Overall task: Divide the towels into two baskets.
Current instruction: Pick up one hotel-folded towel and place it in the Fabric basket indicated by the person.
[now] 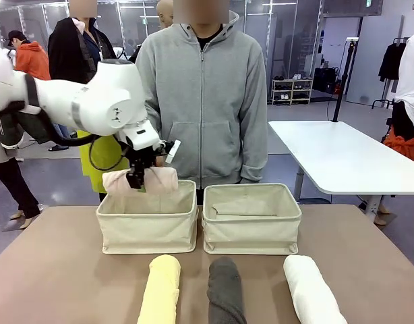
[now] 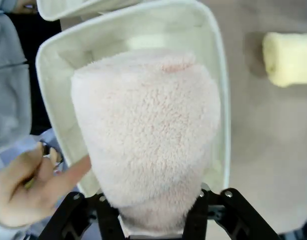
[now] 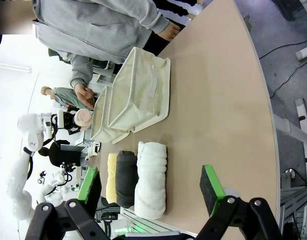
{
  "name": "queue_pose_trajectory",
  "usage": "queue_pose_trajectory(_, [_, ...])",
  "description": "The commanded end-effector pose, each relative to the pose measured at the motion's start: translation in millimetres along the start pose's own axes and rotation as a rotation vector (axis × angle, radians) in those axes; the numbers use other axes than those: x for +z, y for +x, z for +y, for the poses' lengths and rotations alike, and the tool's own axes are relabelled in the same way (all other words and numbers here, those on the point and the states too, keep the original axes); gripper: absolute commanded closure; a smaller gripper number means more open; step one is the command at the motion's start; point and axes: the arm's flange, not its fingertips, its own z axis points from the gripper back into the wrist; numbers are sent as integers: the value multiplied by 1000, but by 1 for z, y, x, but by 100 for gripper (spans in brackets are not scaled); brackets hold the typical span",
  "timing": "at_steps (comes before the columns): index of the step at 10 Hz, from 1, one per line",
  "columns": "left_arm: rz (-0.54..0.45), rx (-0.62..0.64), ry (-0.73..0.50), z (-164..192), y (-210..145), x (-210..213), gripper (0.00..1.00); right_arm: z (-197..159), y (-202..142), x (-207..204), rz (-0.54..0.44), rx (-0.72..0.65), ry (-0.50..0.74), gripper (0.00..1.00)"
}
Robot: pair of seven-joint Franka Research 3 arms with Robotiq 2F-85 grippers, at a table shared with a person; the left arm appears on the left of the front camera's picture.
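Pink towel (image 1: pixel 152 181) clamped in the left gripper (image 1: pixel 135 183) fingers, hanging just above the basket (image 1: pixel 148 233) directly below them.
Lower it well inside the basket before releasing, minding the person's hand (image 2: pixel 23 187) beside the fingers; right gripper (image 3: pixel 151 172) fingers stand wide, holding nothing.

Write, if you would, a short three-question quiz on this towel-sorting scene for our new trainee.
1. True or false: the left tool holds the pink towel above the left basket.
2. How many towels lie on the bare table? A) one B) three C) four
3. Fill in: the right tool is ____, with nothing between its pads.

Key: 1. True. 2. B: the yellow towel, grey towel and white towel. 3. Open.
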Motion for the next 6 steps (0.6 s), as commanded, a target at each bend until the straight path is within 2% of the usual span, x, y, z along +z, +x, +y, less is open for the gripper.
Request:
queue_pose_trajectory(1, [26,5,-51,23,15,-12,63,3,0,1,-11,9,14,0])
queue_pose_trajectory(2, [66,-4,-58,31,20,-26,63,3,0,1,-11,9,14,0])
queue_pose_trajectory(5, [48,62,-97,48,23,-64,63,3,0,1,-11,9,14,0])
queue_pose_trajectory(6, [57,73,-94,49,22,-68,35,3,0,1,-11,9,14,0])
